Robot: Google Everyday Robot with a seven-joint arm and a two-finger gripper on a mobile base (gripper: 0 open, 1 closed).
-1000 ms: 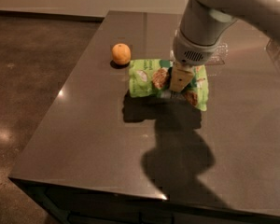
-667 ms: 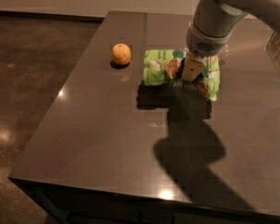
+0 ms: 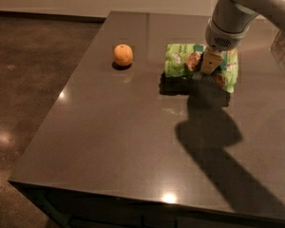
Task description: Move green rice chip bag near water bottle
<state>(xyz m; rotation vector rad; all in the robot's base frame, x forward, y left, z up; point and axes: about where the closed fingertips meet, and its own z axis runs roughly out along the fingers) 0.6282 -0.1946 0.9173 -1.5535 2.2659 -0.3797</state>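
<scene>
The green rice chip bag (image 3: 179, 60) hangs a little above the dark table (image 3: 133, 141), right of centre near the far side, with its shadow on the table just below it. My gripper (image 3: 210, 66) comes down from the upper right and is opening at the middle of the bag. A faint clear shape at the right edge (image 3: 281, 44), partly behind my arm, may be the water bottle; I cannot make out its cap or label.
A round orange fruit (image 3: 123, 54) sits on the table to the left of the bag. The table's left and front edges drop to a dark polished floor (image 3: 23, 80). My arm's shadow falls across the table's right front part.
My gripper has carried the green bag to the right and slightly toward the far side, away from the orange fruit. The fruit has not moved.
</scene>
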